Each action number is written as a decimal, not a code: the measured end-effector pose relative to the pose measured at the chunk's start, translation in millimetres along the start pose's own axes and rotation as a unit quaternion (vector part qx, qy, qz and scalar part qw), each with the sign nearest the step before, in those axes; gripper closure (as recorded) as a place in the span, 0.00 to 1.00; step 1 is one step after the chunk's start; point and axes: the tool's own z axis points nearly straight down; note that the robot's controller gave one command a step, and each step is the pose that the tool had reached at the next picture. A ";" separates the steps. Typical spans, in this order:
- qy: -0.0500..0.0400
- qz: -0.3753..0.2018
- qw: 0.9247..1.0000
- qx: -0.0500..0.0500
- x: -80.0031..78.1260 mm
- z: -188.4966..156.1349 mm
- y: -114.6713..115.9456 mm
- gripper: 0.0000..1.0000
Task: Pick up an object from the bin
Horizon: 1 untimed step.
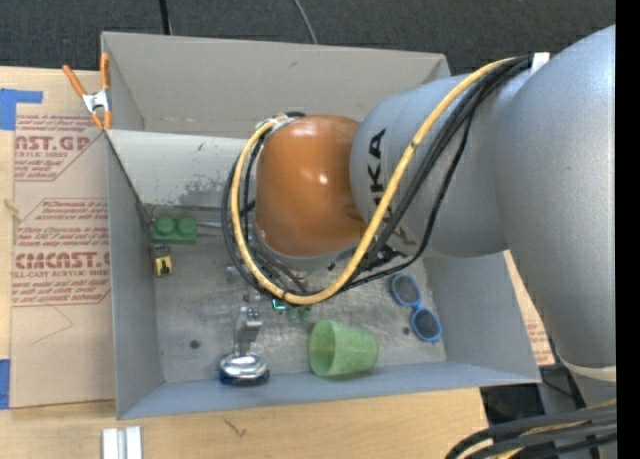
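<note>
The grey arm (520, 177) comes in from the right side of the frame and bends down into the grey metal bin (270, 77). Its wrist carries a round orange cover (305, 182), which stands over the middle of the bin. Yellow and black cables (300, 297) make a loop around this cover and hang below its lower edge.

The tool (264, 299) sits under the cover, low over the centre of the bin floor. The cover and the cables hide most of it, so I cannot tell if it is released or clenched, or if something is in it.

The things nearest to the tool lie toward the lower edge of the frame. A silver round thing (243, 369) with some blue on it rests against the front wall, just below the tool. A light green cup (342, 348) lies on its side beside it, to the lower right of the tool.

Blue glasses (413, 307) lie further right, near the right wall and under the arm. At the left of the bin, well apart from the tool, a green building block (173, 230) rests near the left wall. A small yellow and black piece (162, 266) lies just below the block.
</note>
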 end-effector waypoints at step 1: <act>-0.008 -0.048 0.999 -0.003 -76.6 91.8 -51.7 0.00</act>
